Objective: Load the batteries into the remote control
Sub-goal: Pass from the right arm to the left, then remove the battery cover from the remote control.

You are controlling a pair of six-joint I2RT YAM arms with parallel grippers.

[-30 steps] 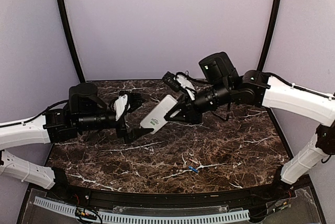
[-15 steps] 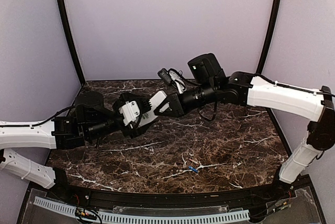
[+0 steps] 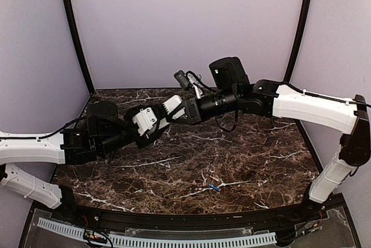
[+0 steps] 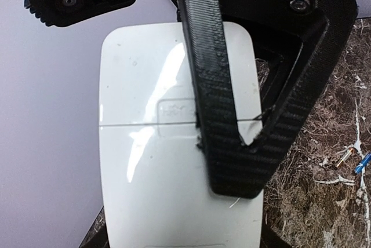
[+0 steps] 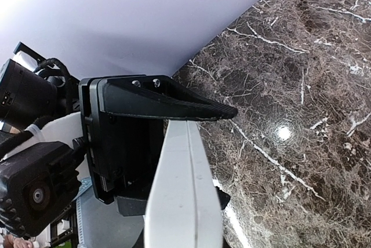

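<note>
Right gripper is clamping the remote control, holding it in the air over the table, far middle (plain white back facing the left wrist camera). Left gripper is clamping its other end. Two batteries are lying on the table, near middle.

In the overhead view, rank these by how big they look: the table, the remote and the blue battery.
Largest to smallest: table, remote, blue battery. The remote is held up nearer the camera and partly hidden, yet the order holds.
</note>
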